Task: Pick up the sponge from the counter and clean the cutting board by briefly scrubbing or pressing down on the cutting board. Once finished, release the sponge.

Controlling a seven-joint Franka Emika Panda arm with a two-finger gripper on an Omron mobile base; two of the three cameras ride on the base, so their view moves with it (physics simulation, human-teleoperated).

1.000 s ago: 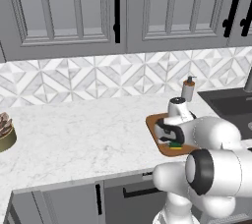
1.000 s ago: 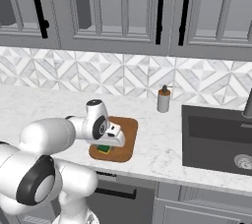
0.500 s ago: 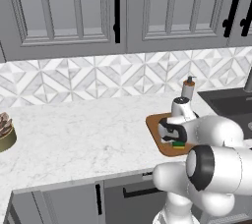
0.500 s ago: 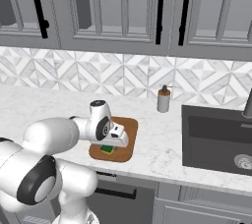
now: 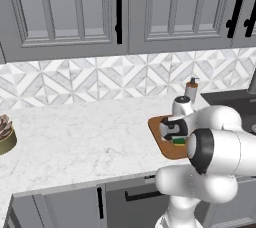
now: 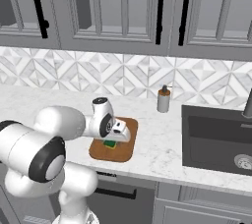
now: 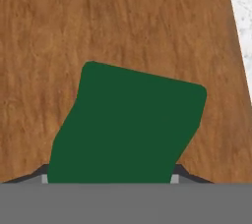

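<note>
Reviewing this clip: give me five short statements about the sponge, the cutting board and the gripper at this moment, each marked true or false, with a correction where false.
1. The sponge is over the cutting board. True.
2. The gripper is shut on the sponge. True.
3. The cutting board lies in the sink. False: it lies on the counter, left of the sink.
4. The sponge's top is yellow in the hand view. False: the top is dark green.
5. A soap bottle stands on the counter behind the board, near the backsplash. True.
</note>
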